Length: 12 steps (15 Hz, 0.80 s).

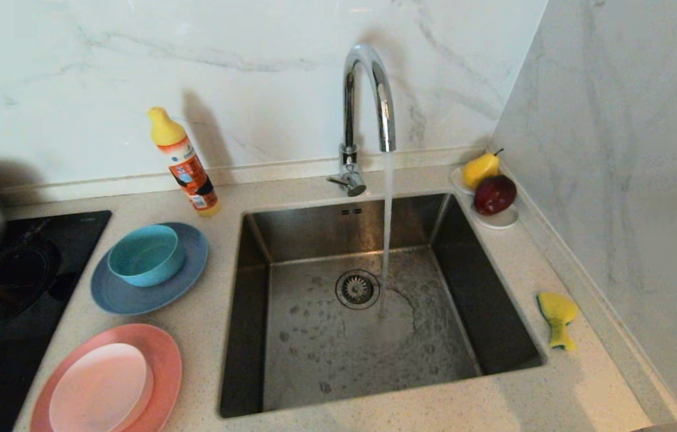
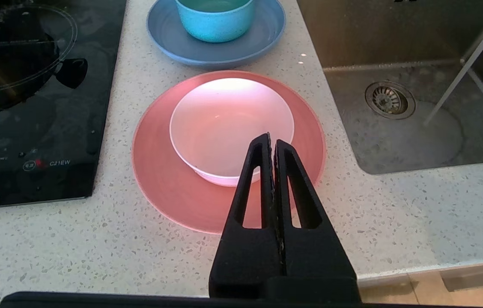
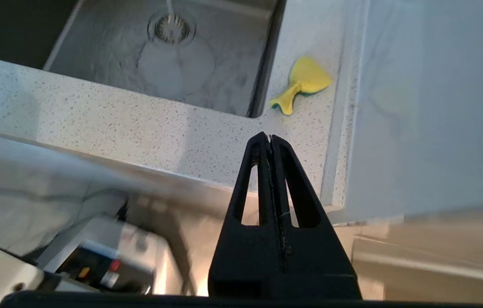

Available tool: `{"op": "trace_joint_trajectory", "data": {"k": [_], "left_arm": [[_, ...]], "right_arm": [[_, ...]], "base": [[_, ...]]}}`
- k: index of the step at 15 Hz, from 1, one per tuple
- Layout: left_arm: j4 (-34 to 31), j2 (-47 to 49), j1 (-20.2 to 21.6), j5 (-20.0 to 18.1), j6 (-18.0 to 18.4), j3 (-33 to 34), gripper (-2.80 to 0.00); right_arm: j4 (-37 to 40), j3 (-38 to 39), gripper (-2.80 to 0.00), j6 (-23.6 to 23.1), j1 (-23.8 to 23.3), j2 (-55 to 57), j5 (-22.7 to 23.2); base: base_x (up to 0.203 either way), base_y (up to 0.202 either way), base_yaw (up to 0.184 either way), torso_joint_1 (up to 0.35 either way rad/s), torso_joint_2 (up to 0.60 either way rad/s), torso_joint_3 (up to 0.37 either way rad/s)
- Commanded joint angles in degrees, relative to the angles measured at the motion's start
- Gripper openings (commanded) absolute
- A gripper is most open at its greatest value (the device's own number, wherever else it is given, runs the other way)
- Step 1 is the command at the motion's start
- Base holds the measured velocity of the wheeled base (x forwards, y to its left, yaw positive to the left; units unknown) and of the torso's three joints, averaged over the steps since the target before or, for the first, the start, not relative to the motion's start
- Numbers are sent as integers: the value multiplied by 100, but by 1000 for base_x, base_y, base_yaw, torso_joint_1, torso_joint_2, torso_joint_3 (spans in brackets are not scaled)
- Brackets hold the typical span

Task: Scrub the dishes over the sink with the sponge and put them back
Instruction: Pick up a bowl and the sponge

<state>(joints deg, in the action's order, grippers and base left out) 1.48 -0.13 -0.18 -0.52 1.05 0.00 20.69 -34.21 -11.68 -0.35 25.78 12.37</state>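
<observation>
Tap (image 1: 368, 102) running; stream landing just beside the drain (image 1: 357, 288) in the sink (image 1: 290, 336). Water spreading across the basin floor.

Sponge (image 1: 557, 319) lying on the counter (image 1: 518, 396), right of the sink, just beside its rim and near the side wall. Untouched.

Dishes stacked left of the sink: teal bowl (image 1: 146, 254) on blue-grey plate (image 1: 188, 273); pale pink dish (image 1: 100, 389) on salmon plate (image 1: 164, 360). Nothing in the basin yet.

Right gripper (image 3: 269, 137) out past the counter's front edge, fingers pressed together, pinching nothing, sponge ahead and apart. Left gripper (image 2: 272, 137) above the pink stack, fingers likewise pressed together, empty. Neither in the head view.

Risks, judged from here:
- Closed fingers brought onto the sponge would shove it, not grasp it; must spread first.
- Sponge soft, narrow-waisted, close to the wall; cramped approach, likely scrape or skewed pinch.
- Stacked dishes: lifting a plate with its bowl aboard invites a slide-off.
- Wet matte rims under the stream: slipping grip, drop into steel basin.
- Bottle (image 1: 185, 165) and fruit saucer (image 1: 497, 219) near; careless sweep could topple either.
</observation>
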Motion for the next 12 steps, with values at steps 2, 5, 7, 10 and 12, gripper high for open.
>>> {"op": "trace_joint_trajectory", "data": {"k": [2, 5, 7, 10, 12], "left_arm": [[2, 22, 1, 0, 1, 105, -280], [2, 15, 1, 0, 1, 105, -280], [2, 22, 1, 0, 1, 105, -280], [2, 22, 1, 0, 1, 105, -280], [2, 22, 1, 0, 1, 105, -280]], "right_arm": [[-12, -668, -280, -2, 26, 1977, 6], [-64, -1015, -280, 28, 48, 3023, -132], [-190, -1116, -280, 92, 69, 3651, -292], [-392, -1145, -280, 268, 327, 4368, -726], [-612, -1092, -280, 417, 497, 4743, -937]], "base": [[0, 0, 0, 0, 0, 0], [0, 0, 0, 0, 0, 0], [0, 0, 0, 0, 0, 0], [0, 0, 0, 0, 0, 0], [0, 0, 0, 0, 0, 0]]}}
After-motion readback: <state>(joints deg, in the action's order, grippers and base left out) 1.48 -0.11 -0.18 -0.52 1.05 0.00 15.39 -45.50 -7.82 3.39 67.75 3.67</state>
